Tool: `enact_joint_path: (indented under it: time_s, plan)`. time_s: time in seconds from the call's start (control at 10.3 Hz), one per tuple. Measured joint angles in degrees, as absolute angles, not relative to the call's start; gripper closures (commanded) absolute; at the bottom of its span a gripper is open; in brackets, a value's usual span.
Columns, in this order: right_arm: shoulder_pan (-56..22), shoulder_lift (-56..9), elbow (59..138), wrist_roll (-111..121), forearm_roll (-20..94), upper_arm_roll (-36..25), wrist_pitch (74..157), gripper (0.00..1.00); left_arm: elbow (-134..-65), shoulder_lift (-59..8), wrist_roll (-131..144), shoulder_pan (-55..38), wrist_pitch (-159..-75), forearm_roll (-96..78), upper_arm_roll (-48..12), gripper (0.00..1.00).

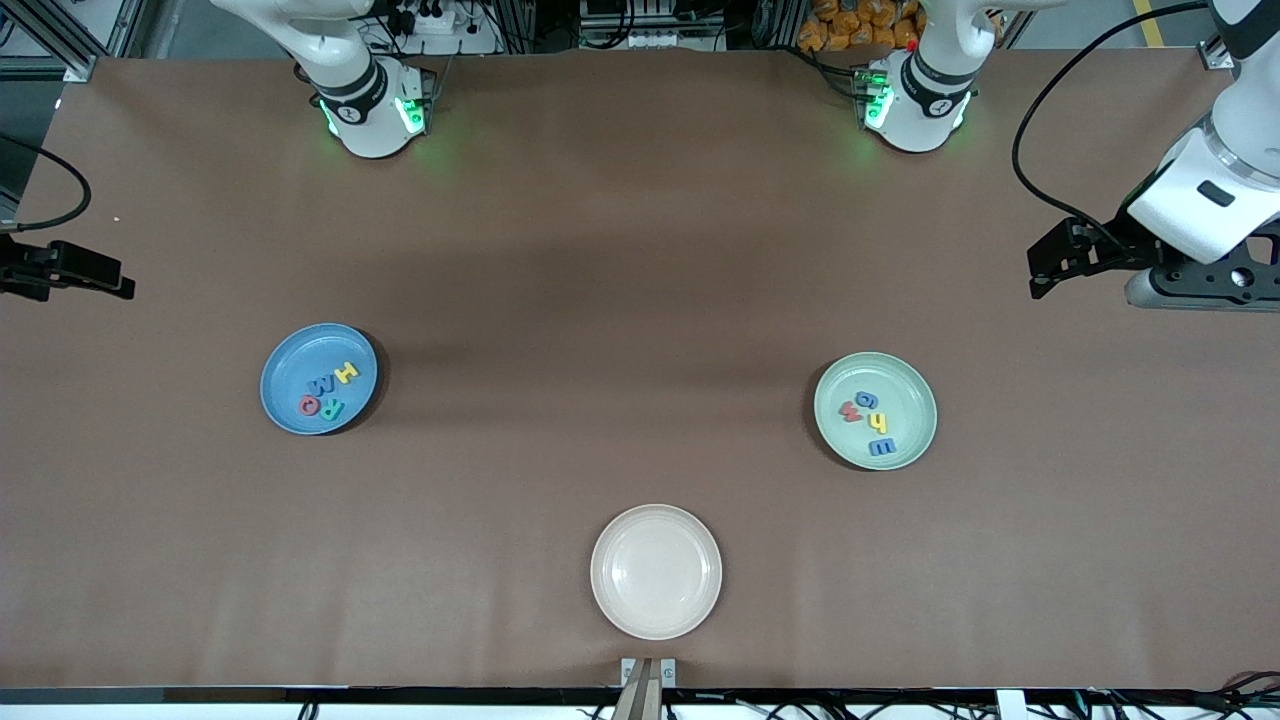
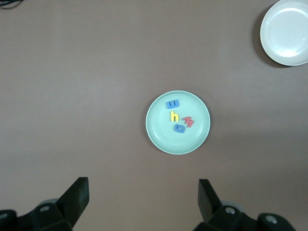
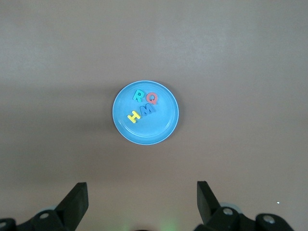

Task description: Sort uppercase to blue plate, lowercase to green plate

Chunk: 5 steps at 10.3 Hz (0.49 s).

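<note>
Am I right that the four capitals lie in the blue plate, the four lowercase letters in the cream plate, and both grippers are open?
Not quite: the lowercase letters lie in the green plate, as the left wrist view shows; the cream plate holds nothing. The rest is right.

right gripper (image 1: 60, 272) — partly off-frame

Brown table (image 1: 640, 250) (matte); cables, metal framing (image 1: 60, 40) along edge.

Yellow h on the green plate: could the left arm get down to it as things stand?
Probably yes. The yellow h lies uncovered in the green plate, though blue and red letters crowd it. The left gripper is up in the air, jaws open and holding nothing.
</note>
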State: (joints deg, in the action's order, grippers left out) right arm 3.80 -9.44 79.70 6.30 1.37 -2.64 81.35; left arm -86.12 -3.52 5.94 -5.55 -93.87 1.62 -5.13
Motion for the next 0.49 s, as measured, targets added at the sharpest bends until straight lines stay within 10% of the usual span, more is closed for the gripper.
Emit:
enact_joint_path:
  time_s: [0.49]
  plan:
    - [3.80,-9.44,79.14,6.31,1.36,-2.64,81.39,0.00,-86.12,-3.52,5.94,-5.70,-93.88,1.62,-5.14,0.00]
